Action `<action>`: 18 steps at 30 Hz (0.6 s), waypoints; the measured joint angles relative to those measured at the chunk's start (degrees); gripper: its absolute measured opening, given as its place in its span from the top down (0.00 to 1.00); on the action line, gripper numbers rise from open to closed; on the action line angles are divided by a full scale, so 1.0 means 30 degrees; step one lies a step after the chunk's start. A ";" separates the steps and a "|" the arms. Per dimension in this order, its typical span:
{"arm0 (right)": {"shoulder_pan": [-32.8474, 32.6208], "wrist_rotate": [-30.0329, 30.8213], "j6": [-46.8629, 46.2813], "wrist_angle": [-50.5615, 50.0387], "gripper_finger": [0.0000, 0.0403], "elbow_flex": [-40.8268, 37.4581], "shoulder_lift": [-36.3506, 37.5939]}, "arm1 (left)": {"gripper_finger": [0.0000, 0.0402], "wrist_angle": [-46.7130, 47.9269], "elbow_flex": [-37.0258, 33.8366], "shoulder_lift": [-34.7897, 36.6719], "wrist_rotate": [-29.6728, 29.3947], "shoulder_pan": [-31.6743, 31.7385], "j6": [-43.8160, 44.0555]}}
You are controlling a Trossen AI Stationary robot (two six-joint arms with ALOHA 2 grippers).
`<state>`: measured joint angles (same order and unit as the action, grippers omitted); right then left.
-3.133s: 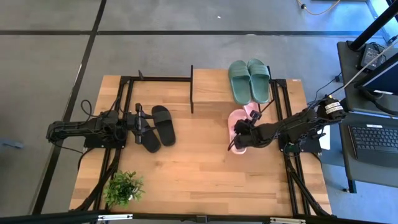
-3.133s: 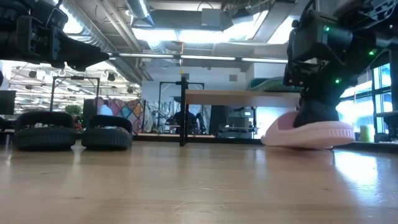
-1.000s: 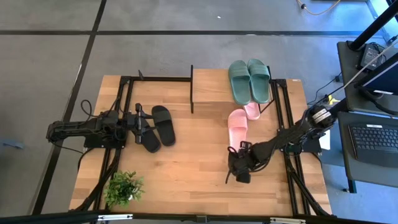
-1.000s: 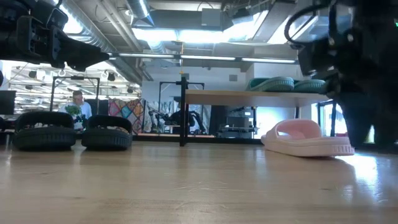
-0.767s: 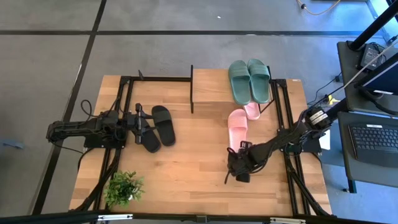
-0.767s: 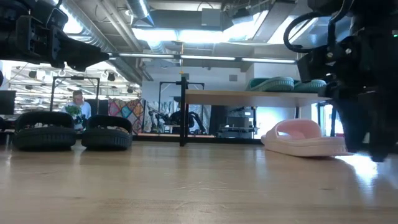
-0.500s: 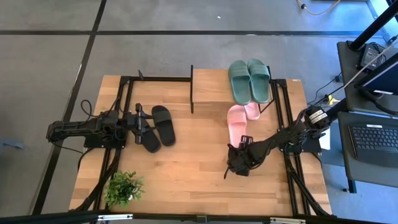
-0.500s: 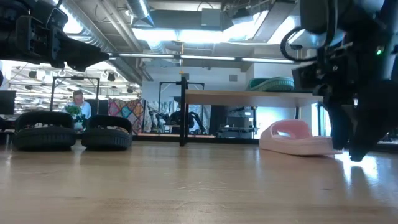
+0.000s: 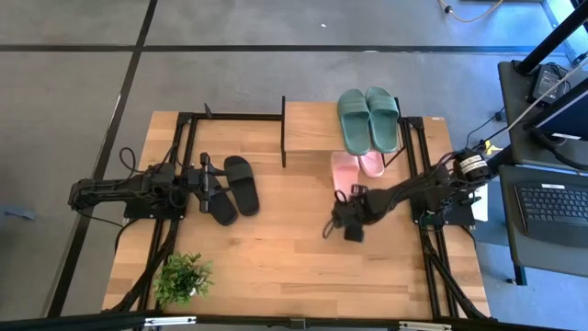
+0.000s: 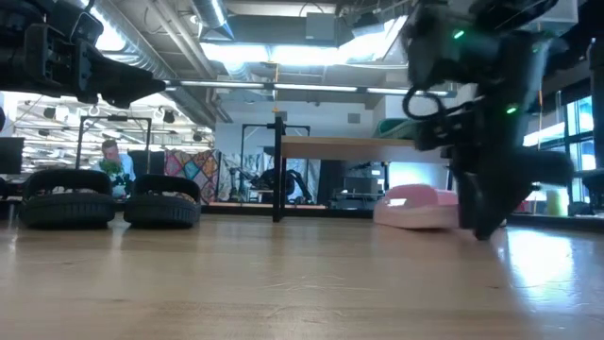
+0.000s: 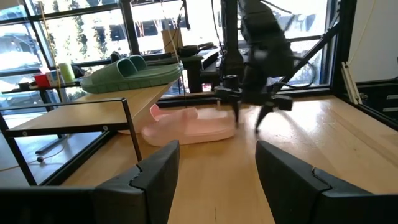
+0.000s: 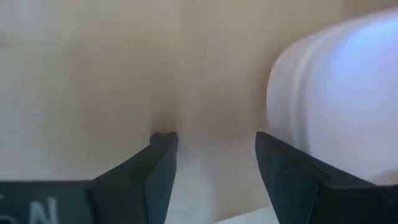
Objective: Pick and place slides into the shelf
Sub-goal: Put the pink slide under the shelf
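The shelf (image 9: 312,129) stands at the table's far middle with the dark green pair (image 9: 368,118) on its top board. One pink slide (image 9: 344,171) lies flat on the table with its far end at the shelf's front. The other pink slide (image 9: 372,164) lies beside it, partly under the board. My right gripper (image 9: 336,224) is open, fingers pointing down, at the first pink slide's near end. The black pair (image 9: 233,189) lies on the table's left. My left gripper (image 9: 209,184) hovers above that pair, open, with nothing between its fingers (image 11: 155,180). My right gripper stands at the pink slide's near end (image 12: 311,99), its fingers pointing down at the table. The outer side of one finger (image 12: 292,174) lies against that rounded end. Nothing is between the fingers. The slide rests flat on the table.
A small potted plant (image 9: 183,277) stands at the near left corner. Black frame rails (image 9: 432,267) run along the table's right side. Bare wood lies in the near middle. A person (image 10: 111,159) shows far off in the room beyond.
My right gripper has moved down, a little toward the near edge and slightly left, to the pink slide's near end. The pink slide has slid along the table toward the shelf and now lies with its far end at the shelf's front.
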<state>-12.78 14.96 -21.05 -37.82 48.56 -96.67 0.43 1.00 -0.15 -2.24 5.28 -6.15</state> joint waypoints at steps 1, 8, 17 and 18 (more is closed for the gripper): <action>0.0345 0.0139 0.0338 0.0022 0.47 -0.0020 0.0046 | 0.49 0.0000 0.0006 -0.0004 0.0000 -0.0001 0.0000; 0.2822 -0.0160 0.3011 0.0210 0.47 -0.0029 0.0185 | 0.49 0.0000 0.0004 0.0001 0.0000 0.0001 -0.0007; 0.5523 -0.0311 0.5727 0.0972 0.47 -0.0036 0.0183 | 0.49 0.0000 0.0004 0.0001 -0.0007 -0.0001 -0.0022; 0.5770 -0.0320 0.5985 0.1110 0.47 -0.0036 0.0183 | 0.49 0.0000 0.0004 0.0003 -0.0005 0.0002 -0.0022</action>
<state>4.53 14.00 -3.09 -34.49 48.45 -96.12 0.43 1.01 -0.14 -2.26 5.29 -6.22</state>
